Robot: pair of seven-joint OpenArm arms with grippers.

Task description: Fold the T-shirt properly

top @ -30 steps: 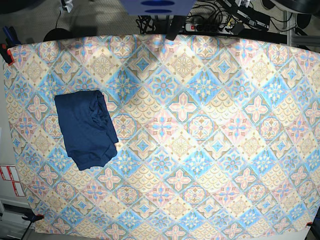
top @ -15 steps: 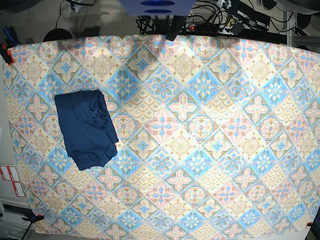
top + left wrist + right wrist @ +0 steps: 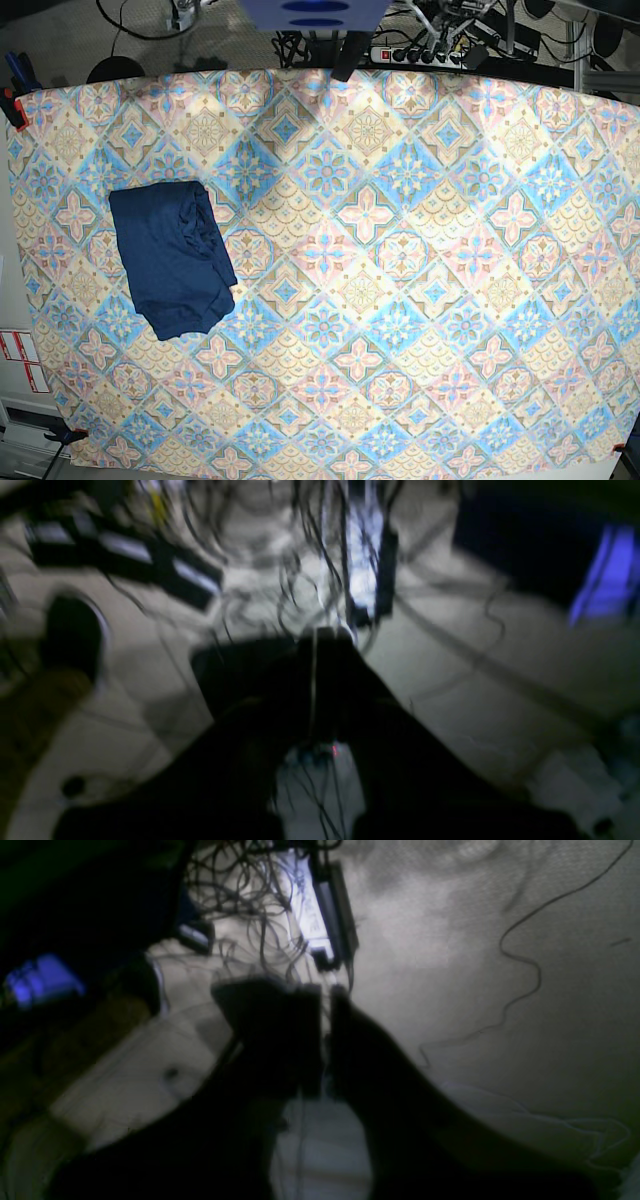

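Note:
The T-shirt lies folded into a compact dark navy rectangle on the left part of the patterned tablecloth, with a rounded fold along its right edge. Neither gripper is near it. In the left wrist view my left gripper is a dark blurred shape with its fingers pressed together, empty, above the floor and cables. The right wrist view has my right gripper with only a thin slit between its fingers, holding nothing, also above the floor. The shirt is out of both wrist views.
Behind the table's far edge are a power strip and tangled cables. Small metal parts of the arms poke in at the top edge. A red clamp grips the cloth's left corner.
The T-shirt has not moved. Beyond the far edge, the bits of both arms have shifted toward the middle of the top edge.

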